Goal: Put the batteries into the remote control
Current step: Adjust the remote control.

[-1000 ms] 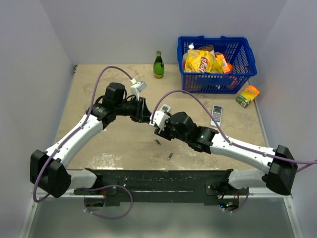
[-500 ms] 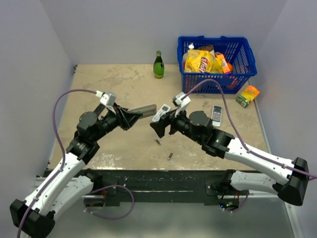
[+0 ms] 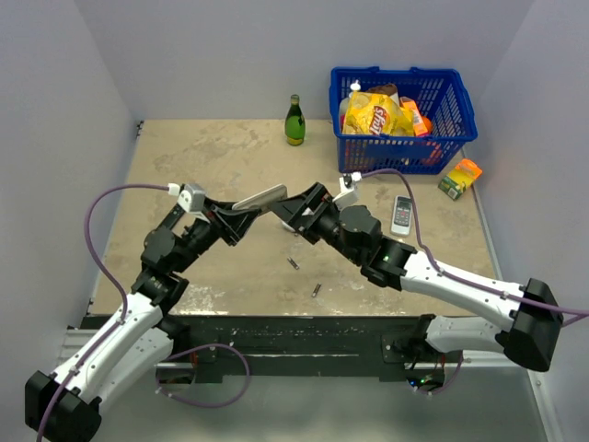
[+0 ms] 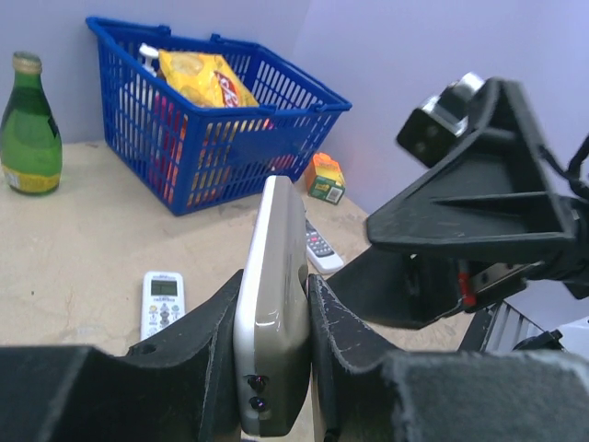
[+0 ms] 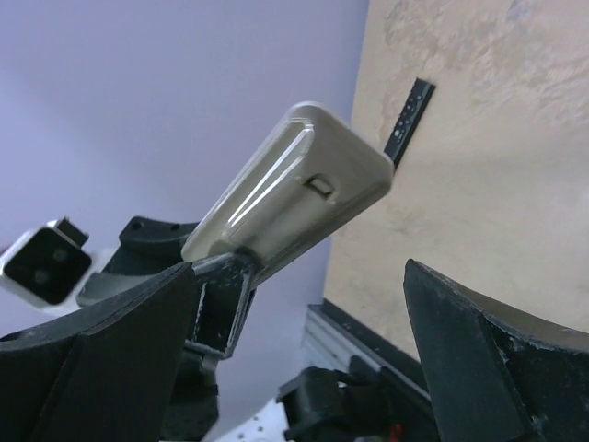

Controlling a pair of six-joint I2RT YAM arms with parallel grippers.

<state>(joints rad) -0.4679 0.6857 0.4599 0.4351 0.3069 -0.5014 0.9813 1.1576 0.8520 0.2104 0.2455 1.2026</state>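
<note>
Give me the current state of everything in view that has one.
remote control: lifted, grey back up, cover on.
left gripper: shut on the remote control.
right gripper: open, facing its free end.
batteries: two, lying loose, unloaded.
spare white remote: lying face up.
green bottle: upright.
blue basket: packed full.

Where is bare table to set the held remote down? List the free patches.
Free: tabletop left of the green bottle, toward the left wall. Crowded: mid-table around the batteries, and before the blue basket by the white remote.
</note>
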